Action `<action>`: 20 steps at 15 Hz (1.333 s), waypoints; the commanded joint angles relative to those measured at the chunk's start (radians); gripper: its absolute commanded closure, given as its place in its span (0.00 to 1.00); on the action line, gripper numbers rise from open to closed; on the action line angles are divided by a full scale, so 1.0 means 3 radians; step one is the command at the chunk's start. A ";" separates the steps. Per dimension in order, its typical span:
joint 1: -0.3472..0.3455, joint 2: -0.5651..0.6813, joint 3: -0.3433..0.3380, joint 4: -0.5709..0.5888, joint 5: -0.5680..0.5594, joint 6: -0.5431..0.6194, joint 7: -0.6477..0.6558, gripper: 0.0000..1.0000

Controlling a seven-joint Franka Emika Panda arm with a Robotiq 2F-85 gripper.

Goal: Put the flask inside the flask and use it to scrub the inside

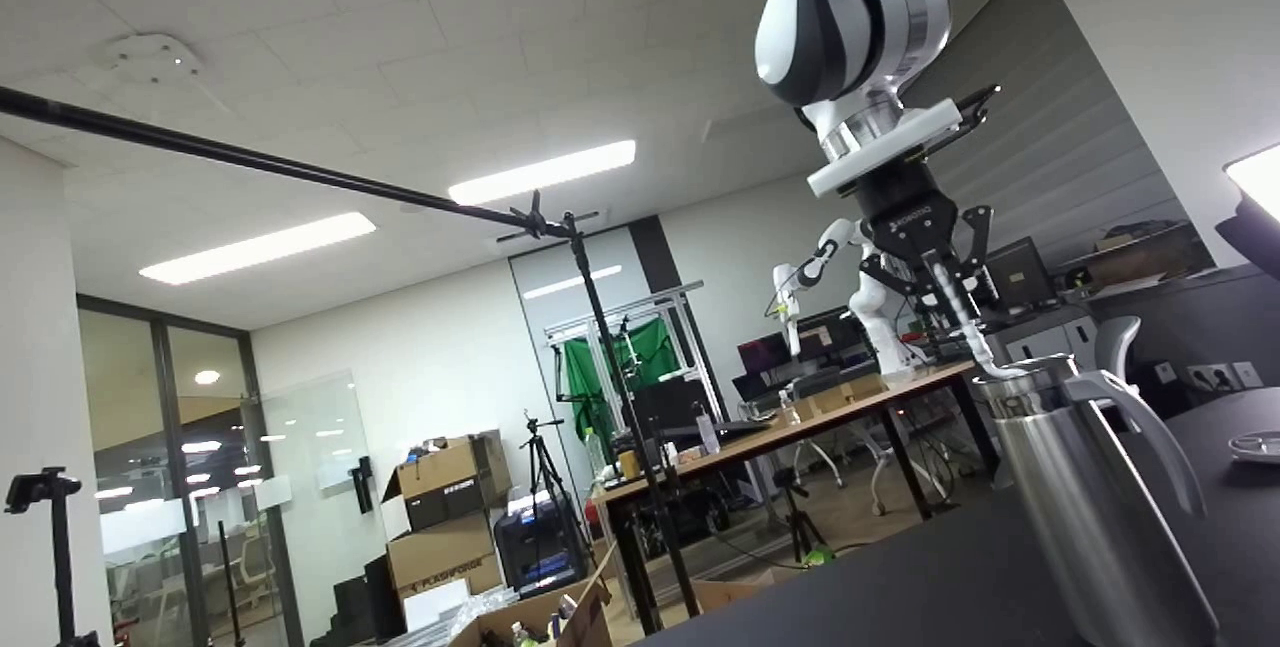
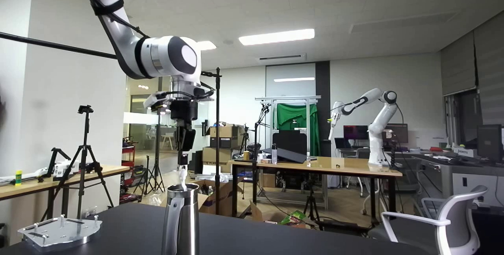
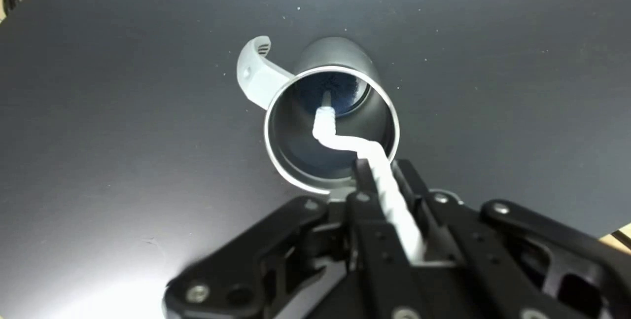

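Note:
The flask [image 1: 1100, 517] is a tall steel jug with a grey handle, upright on the black table; it also shows in an exterior view [image 2: 191, 223] and in the wrist view [image 3: 337, 53], its mouth open. My gripper [image 3: 383, 168] is shut on the white, wrapped, bent handle of a scrubbing brush [image 3: 389, 195]. In both exterior views the gripper [image 1: 950, 292] [image 2: 184, 160] is above the flask's mouth, pointing down. The brush [image 1: 962, 312] [image 2: 183, 176] reaches down through the mouth into the flask. Its lower end is inside, dark and hard to make out in the wrist view.
The black table [image 2: 252, 235] carries a clear plate with small posts [image 2: 61, 231], apart from the flask. A black stand pole [image 2: 217, 136], a grey chair [image 2: 456, 223] and a wooden table [image 2: 330, 164] with another arm stand beyond the table edge.

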 commanded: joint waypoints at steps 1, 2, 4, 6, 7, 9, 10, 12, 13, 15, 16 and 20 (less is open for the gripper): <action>0.0159 -0.0310 0.0014 0.0149 -0.0339 -0.0594 0.0226 0.96; 0.0195 -0.0406 0.0042 0.0174 -0.0457 -0.0701 0.0280 0.96; 0.0208 -0.0539 0.0106 0.0213 -0.0517 -0.0790 0.0266 0.96; 0.0162 -0.0600 0.0137 0.0174 -0.0402 -0.0641 0.0215 0.96; 0.0122 -0.0586 0.0122 0.0105 -0.0296 -0.0426 0.0227 0.96; 0.0051 -0.0501 0.0081 -0.0014 -0.0035 -0.0005 0.0236 0.96; 0.0014 -0.0424 0.0060 -0.0064 0.0156 0.0170 0.0151 0.96; -0.0045 -0.0209 0.0034 -0.0119 0.0466 0.0466 0.0066 0.96; -0.0059 -0.0099 0.0022 -0.0119 0.0517 0.0545 0.0065 0.96; -0.0045 0.0038 -0.0020 -0.0058 0.0419 0.0506 0.0150 0.96; -0.0035 0.0074 -0.0040 -0.0041 0.0412 0.0482 0.0145 0.96; 0.0047 -0.0033 -0.0071 0.0035 0.0198 0.0309 0.0237 0.96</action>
